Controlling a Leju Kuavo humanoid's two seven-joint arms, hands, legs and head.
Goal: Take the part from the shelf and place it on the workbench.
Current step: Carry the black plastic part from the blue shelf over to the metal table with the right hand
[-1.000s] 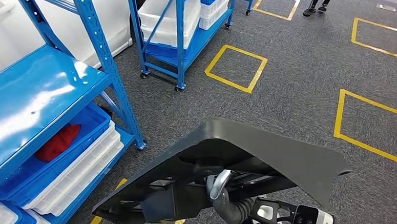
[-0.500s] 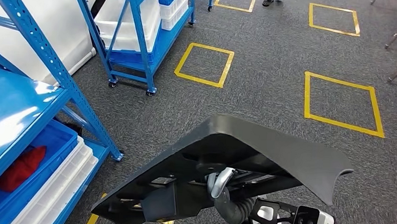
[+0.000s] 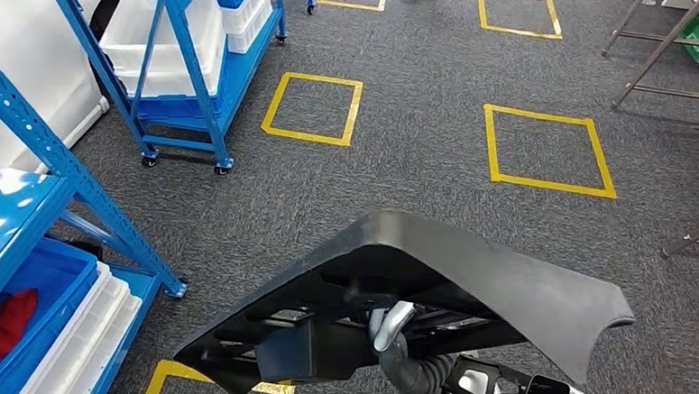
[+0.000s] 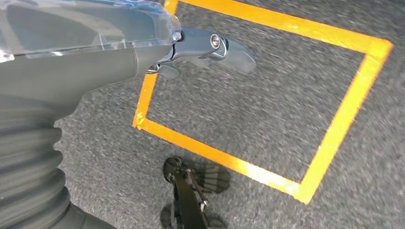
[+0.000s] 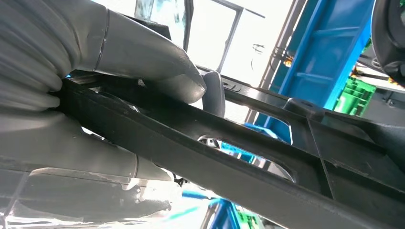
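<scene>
- The large dark grey moulded plastic part point(image 3: 468, 275), a curved panel with ribbing underneath, is up in the air in front of the robot's body, over the grey carpet floor point(image 3: 420, 165), tilted.
- The right hand point(image 5: 114, 95) grips a black rib of that part, its thick grey thumb on one side and its fingers on the other.
- The left hand point(image 4: 210, 47) hangs above a yellow taped square point(image 4: 267, 109); its fingers are out straight and hold nothing.
- Blue metal shelving point(image 3: 20, 207) stands to the left, with a blue bin and white trays on its lower level.
</scene>
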